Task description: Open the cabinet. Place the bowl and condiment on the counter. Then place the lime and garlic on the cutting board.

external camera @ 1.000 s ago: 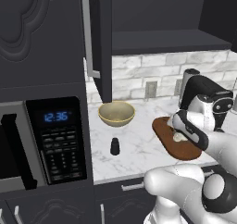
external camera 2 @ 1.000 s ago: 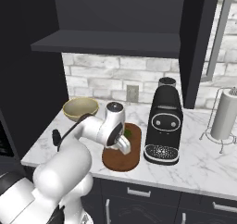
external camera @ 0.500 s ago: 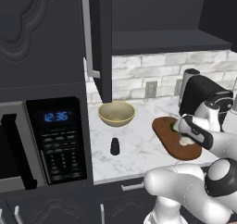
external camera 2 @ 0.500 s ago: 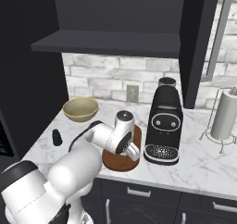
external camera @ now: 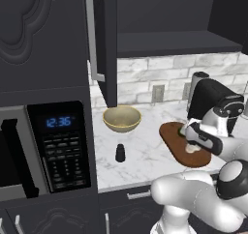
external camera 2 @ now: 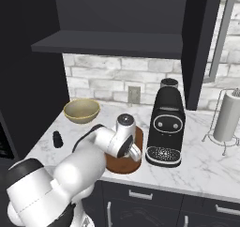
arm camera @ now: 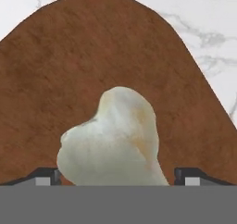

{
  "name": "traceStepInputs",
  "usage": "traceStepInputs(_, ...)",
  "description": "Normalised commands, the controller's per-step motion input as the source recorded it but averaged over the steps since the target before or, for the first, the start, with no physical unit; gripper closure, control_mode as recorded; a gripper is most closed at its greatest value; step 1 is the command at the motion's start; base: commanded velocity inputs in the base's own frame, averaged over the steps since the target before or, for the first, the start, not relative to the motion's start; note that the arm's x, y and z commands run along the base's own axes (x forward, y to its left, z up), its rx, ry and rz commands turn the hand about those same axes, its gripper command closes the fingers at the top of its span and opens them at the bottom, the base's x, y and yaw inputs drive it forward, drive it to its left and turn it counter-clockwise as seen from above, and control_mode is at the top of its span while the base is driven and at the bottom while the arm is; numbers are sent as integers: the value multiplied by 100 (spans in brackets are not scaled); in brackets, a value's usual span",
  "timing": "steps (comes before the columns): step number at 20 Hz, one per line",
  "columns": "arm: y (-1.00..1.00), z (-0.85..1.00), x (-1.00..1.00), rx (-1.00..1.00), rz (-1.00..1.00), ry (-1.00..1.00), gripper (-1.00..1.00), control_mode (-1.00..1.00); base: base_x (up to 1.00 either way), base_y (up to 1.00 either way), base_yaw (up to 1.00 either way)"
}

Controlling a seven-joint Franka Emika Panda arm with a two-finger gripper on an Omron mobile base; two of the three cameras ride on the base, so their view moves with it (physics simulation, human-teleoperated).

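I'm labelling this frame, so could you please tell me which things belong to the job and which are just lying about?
Job:
cabinet, open
bowl on the counter
condiment bottle on the counter
cutting board
garlic on the board
gripper, open around the garlic

Lying about:
microwave
coffee machine
paper towel roll

The dark charcoal wall cabinet (external camera: 104,39) is seen with its door swung open. The wide beige-tan bowl (external camera: 122,118) and the small black condiment bottle (external camera: 120,153) are set upright, apart, on the white marble counter (external camera: 140,155). The pale lumpy garlic bulb (arm camera: 113,142) is laid on the oval reddish-brown wooden cutting board (arm camera: 92,56).
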Motion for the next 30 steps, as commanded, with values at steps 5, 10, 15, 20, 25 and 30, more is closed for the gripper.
traceStepInputs(5,9,1,28,0,-3,-8,-100,-100,0,0,0)
traceStepInputs(10,1,37,0,0,0,-4,-100,-100,0,0,0)
traceStepInputs(15,1,77,-31,0,0,-10,-100,-100,0,0,0)
traceStepInputs(20,26,100,-62,0,2,-4,-100,-100,0,0,0)
traceStepInputs(25,83,100,-73,-12,5,0,-100,-100,0,0,0)
traceStepInputs(30,83,100,-64,-22,4,-9,-100,-100,0,0,0)
